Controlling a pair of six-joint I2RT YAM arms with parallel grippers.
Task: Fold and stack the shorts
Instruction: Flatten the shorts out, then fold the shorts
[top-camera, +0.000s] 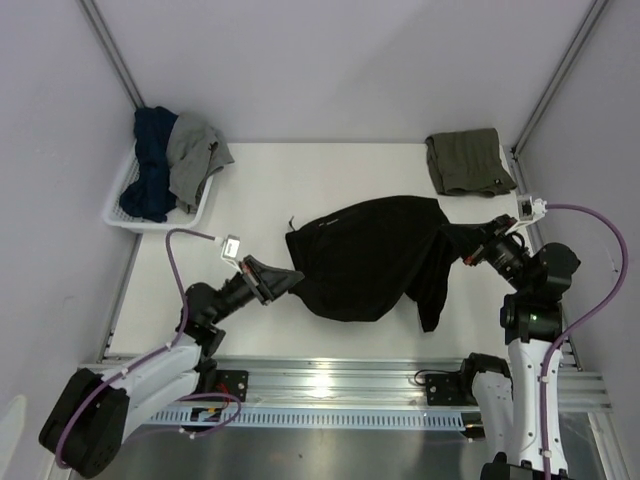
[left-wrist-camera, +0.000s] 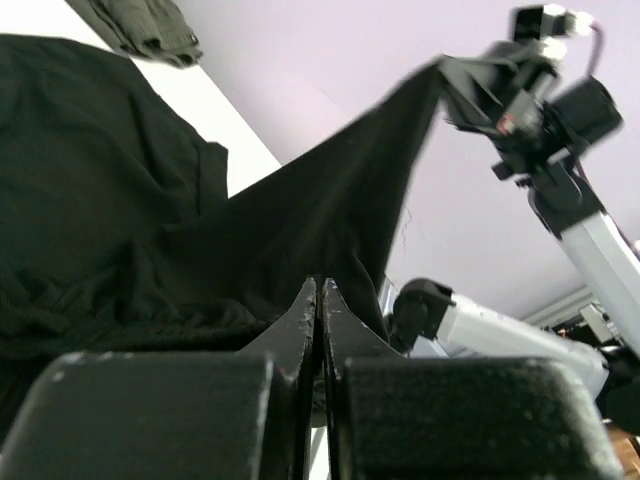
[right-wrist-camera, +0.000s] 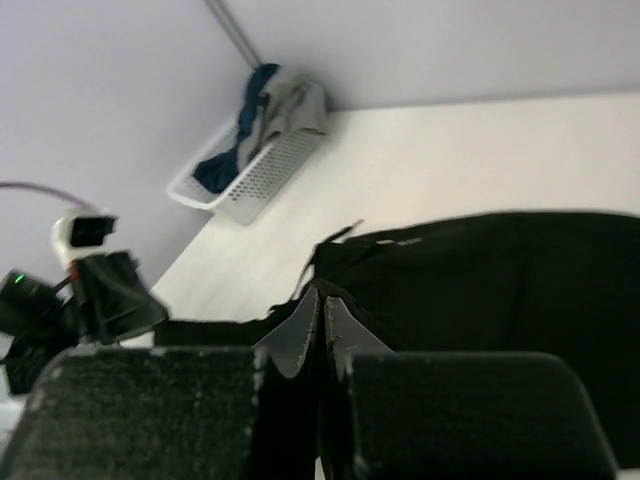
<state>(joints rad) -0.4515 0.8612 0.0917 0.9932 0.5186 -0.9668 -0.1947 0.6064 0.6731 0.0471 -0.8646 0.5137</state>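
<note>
Mid-table lie the soft black cloth shorts (top-camera: 370, 255), each end pinched in a closed jaw — left gripper (top-camera: 283, 277), right gripper (top-camera: 472, 250). Keep the cloth taut, move both arms evenly for a square fold — then stack on the folded olive-green shorts (top-camera: 468, 162)

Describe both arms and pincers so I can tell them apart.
They match: the left arm and right arm have white links, black joints and a looping purple cable. The left pincer and right pincer are black with tapered fingers, each beside a small white camera box.

Black shorts (top-camera: 370, 255) stretched; olive shorts (top-camera: 468, 162) folded
</note>
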